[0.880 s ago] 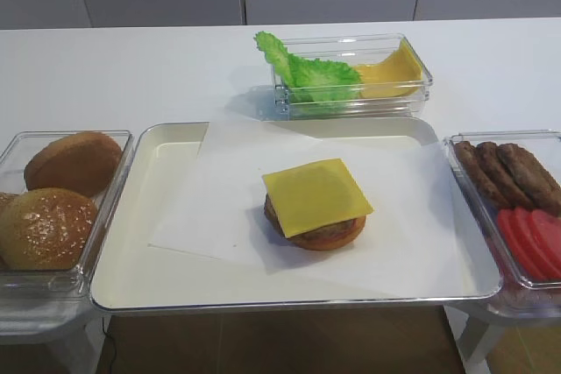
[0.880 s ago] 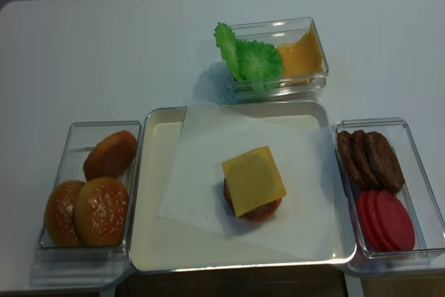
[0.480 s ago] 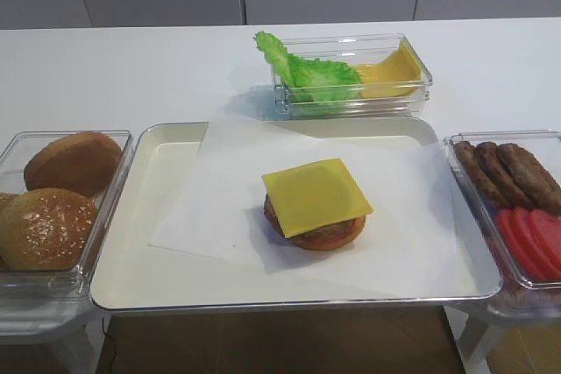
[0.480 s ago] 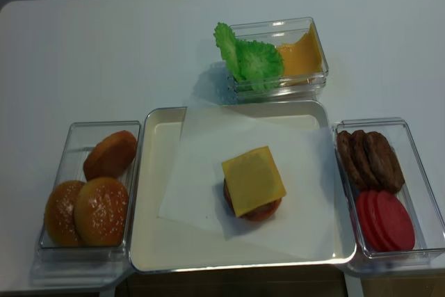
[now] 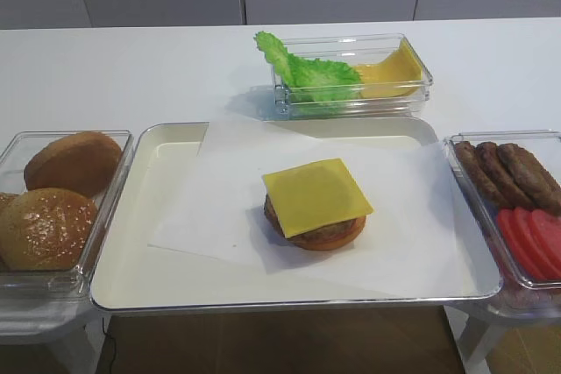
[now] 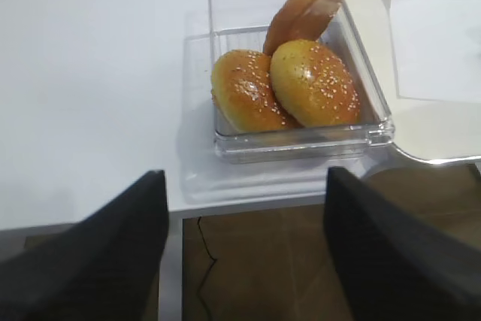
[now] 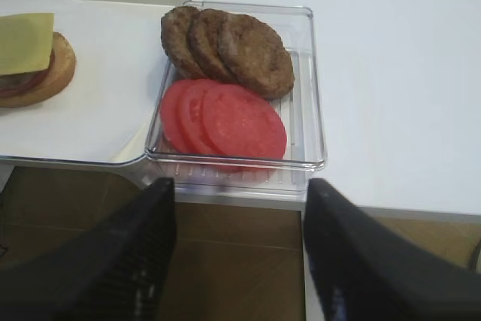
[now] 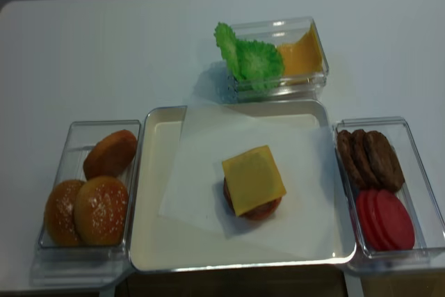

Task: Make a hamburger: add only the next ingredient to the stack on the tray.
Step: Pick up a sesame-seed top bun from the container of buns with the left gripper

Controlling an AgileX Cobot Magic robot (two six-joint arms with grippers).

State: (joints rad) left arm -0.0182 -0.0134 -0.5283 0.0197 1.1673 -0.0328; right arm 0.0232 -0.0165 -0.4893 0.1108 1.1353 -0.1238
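My left hand (image 6: 244, 261) is showing as two big black fingers (image 6: 90, 261), smooth, plain and a bit blurry. My right hand (image 7: 239, 253) is looking the same: two dark, wide fingers (image 7: 376, 261) with rounded edges.

Both grippers hang low with jaws spread wide and nothing between them. The left gripper (image 6: 244, 253) and right gripper (image 7: 239, 249) appear only in their own wrist views.

Golden-brown sesame bun top (image 6: 314, 84), speckled with pale seeds, ahead of black left gripper (image 6: 244, 249). Yellow cheese slice (image 5: 316, 196) over dark brown patty. Red tomato slices (image 7: 225, 119) and brown patties (image 7: 229, 51) ahead of black right gripper (image 7: 239, 249). Cream-white tray (image 5: 131, 251).
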